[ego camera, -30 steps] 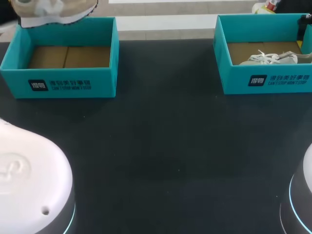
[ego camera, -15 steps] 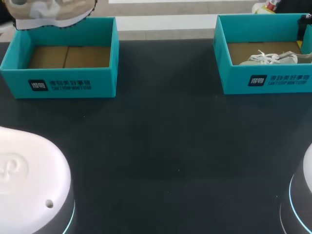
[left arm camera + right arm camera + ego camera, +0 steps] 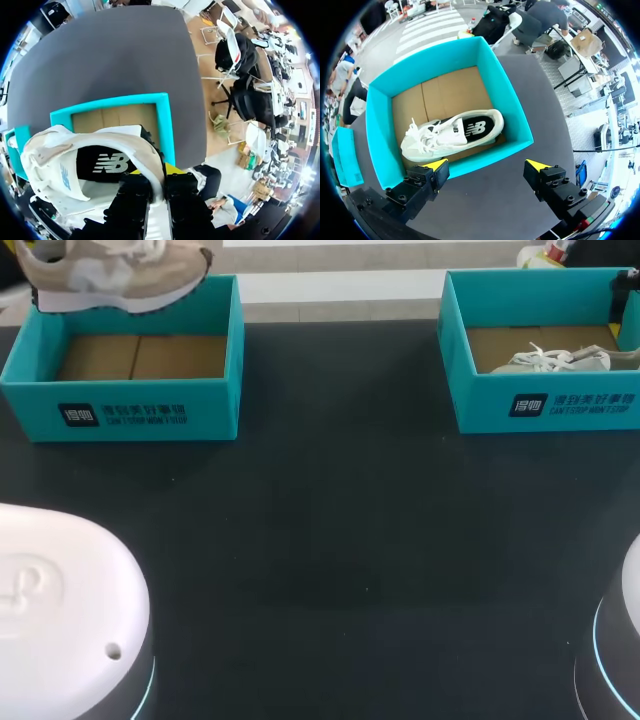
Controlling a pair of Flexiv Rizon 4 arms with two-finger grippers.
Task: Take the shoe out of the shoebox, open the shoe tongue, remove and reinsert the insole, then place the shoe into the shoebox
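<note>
- The left hand (image 3: 159,176) pinches the shoe (image 3: 65,160) by the rim of its opening, holding it in the air above the left box (image 3: 167,125), probably to free it for work on the tongue.
- The shoe is beige and white, and its dark insole shows.
- The right hand (image 3: 487,167) hangs spread above the right box (image 3: 380,125), where a second shoe (image 3: 455,132) lies.

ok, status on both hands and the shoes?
Left hand shut on beige shoe, held up over left shoebox. Right hand open above right shoebox, white shoe inside. Nothing seen in the way.
</note>
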